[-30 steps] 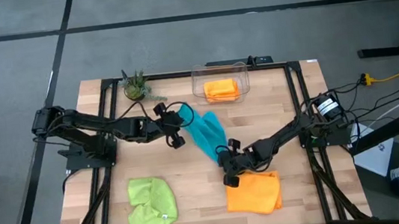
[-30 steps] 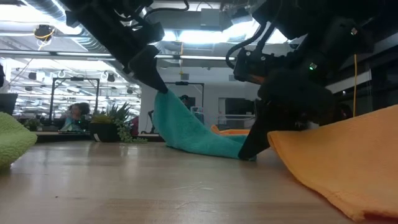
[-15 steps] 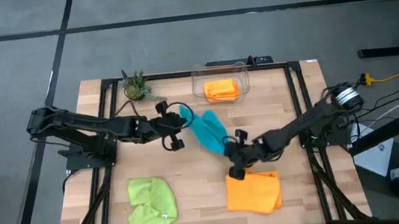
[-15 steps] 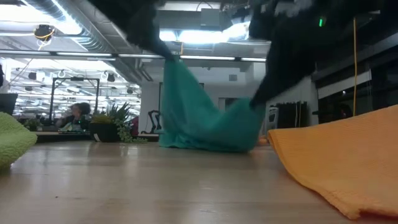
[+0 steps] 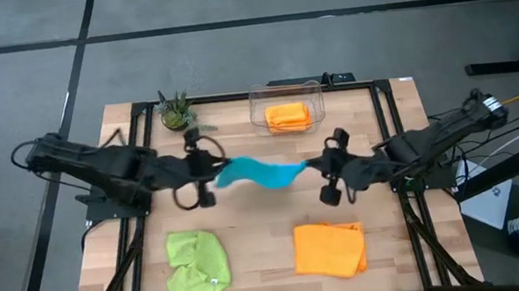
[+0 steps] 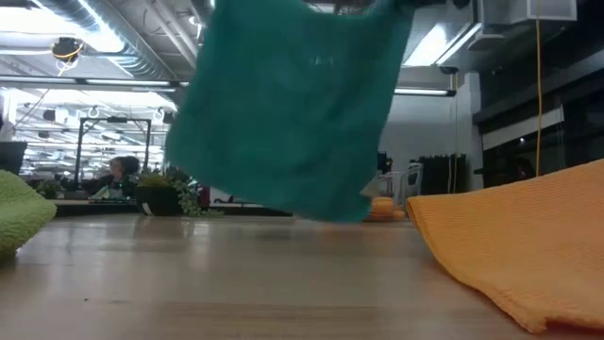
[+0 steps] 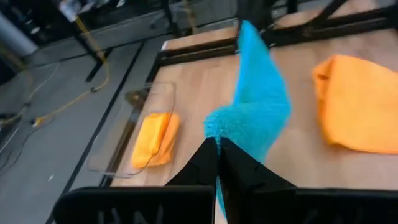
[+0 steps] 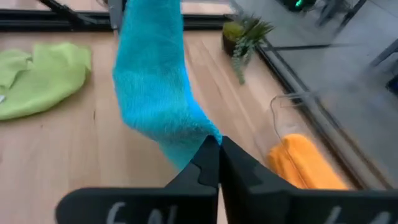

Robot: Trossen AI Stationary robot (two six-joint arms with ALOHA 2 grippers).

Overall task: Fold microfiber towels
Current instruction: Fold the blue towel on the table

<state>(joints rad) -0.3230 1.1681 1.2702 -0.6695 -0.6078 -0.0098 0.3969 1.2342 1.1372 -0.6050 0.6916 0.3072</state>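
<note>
Teal towel (image 5: 258,173) is off the table, strung between both grippers over mid-table, in front of the bin (image 5: 287,108). Looks like they hold it by neighbouring corners so it hangs open and flat, ready to be laid down and folded. Left gripper (image 5: 213,170) is pinched shut on the towel's left end; wrist view shows its fingertips closed tight on the cloth edge. Right gripper (image 5: 313,166) is likewise clamped on the right end, fingers together on the fabric. Low view: towel (image 6: 293,104) hangs as a wide sheet, bottom edge just clear of the wood. Both arms reach inward from the table sides, roughly level, wrists facing each other, towel sagging slightly between them. Lime towel (image 5: 198,265) sits crumpled front-left, one orange towel (image 5: 329,249) lies front-right, and the other orange one (image 5: 288,116) sits in the bin.
</note>
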